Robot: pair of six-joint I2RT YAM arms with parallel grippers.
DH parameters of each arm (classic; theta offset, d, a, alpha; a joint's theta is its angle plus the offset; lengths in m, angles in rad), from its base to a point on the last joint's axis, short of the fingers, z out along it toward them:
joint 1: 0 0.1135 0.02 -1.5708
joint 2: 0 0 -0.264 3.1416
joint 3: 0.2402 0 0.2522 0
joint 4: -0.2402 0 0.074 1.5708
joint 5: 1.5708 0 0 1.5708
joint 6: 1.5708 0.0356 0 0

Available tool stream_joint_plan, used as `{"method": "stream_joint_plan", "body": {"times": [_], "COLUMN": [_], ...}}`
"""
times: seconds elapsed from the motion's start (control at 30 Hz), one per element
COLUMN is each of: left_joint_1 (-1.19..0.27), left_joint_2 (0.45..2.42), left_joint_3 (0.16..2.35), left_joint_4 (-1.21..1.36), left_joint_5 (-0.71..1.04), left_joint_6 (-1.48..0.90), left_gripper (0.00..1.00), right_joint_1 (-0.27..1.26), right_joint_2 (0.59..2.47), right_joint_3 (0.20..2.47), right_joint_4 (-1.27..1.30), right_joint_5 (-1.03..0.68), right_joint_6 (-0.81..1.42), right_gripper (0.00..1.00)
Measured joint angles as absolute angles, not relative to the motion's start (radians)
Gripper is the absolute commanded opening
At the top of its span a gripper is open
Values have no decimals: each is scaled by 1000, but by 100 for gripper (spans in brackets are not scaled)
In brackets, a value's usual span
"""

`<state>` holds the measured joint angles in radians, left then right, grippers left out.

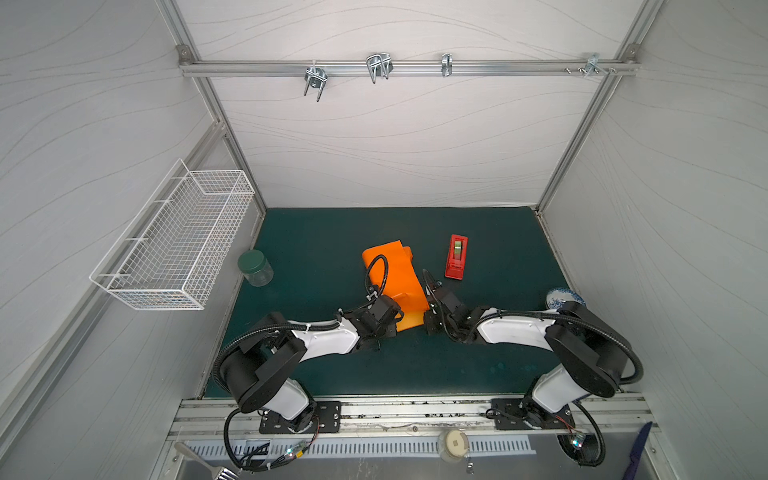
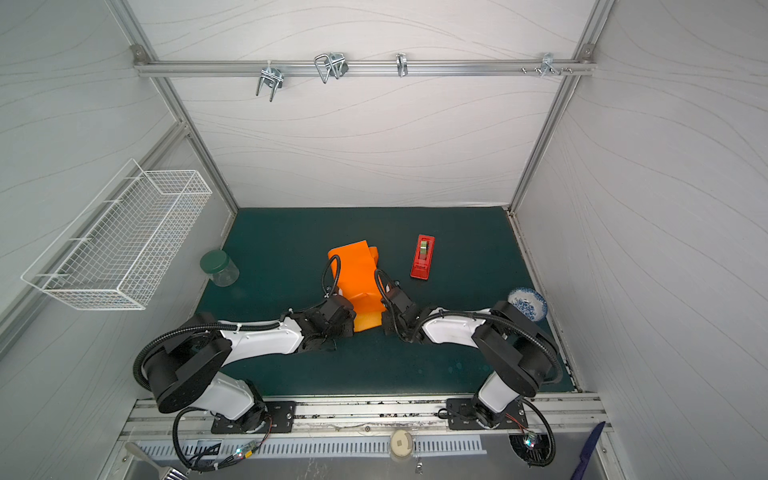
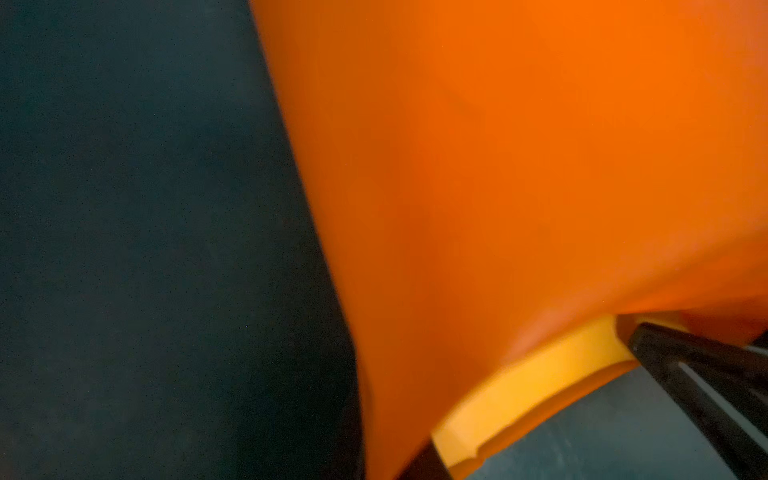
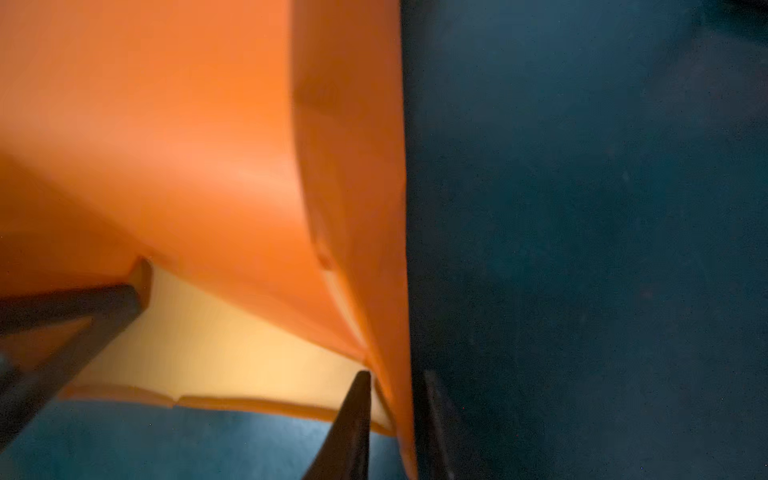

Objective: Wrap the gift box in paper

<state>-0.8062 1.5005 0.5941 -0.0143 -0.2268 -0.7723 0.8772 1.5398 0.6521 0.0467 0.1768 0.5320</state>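
The orange paper (image 1: 395,274) (image 2: 357,272) lies folded into a long bundle in the middle of the green mat. The gift box is hidden under it. A paler flap (image 1: 409,322) sticks out at the near end. My left gripper (image 1: 397,323) (image 2: 353,323) is at that end's left corner. Paper (image 3: 498,187) covers its jaws, and only one dark finger (image 3: 420,467) shows. My right gripper (image 1: 428,320) (image 2: 384,321) (image 4: 397,415) is at the right corner. Its fingers (image 4: 357,419) straddle a hanging paper edge (image 4: 395,332), with a small gap.
A red tape dispenser (image 1: 456,256) lies right of the paper. A green-lidded jar (image 1: 254,268) stands at the mat's left edge and a blue-and-white bowl (image 1: 563,298) at its right edge. A wire basket (image 1: 174,237) hangs on the left wall.
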Motion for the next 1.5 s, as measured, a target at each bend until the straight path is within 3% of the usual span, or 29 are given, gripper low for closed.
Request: {"method": "stream_joint_plan", "body": {"times": [0.17,0.5,0.97,1.5], "left_joint_1": [-807,-776,-718,-718], "left_joint_2": [1461,1442,1527,1562], "left_joint_3": [593,604,676,710], "left_joint_4": [-72,-120,-114,-114], "left_joint_5": [-221,-196,-139,-152], "left_joint_6": [-759,-730,-688,-661], "left_gripper": [46,50,44,23], "right_joint_1": [826,791,764,764], "right_joint_2": [1470,1504,1627,1658], "right_joint_3": [638,723,787,787], "right_joint_4": [27,15,18,49], "right_joint_5": [77,-2,-2,8], "right_joint_6": [496,447,421,450], "right_gripper": [46,44,22,7]}}
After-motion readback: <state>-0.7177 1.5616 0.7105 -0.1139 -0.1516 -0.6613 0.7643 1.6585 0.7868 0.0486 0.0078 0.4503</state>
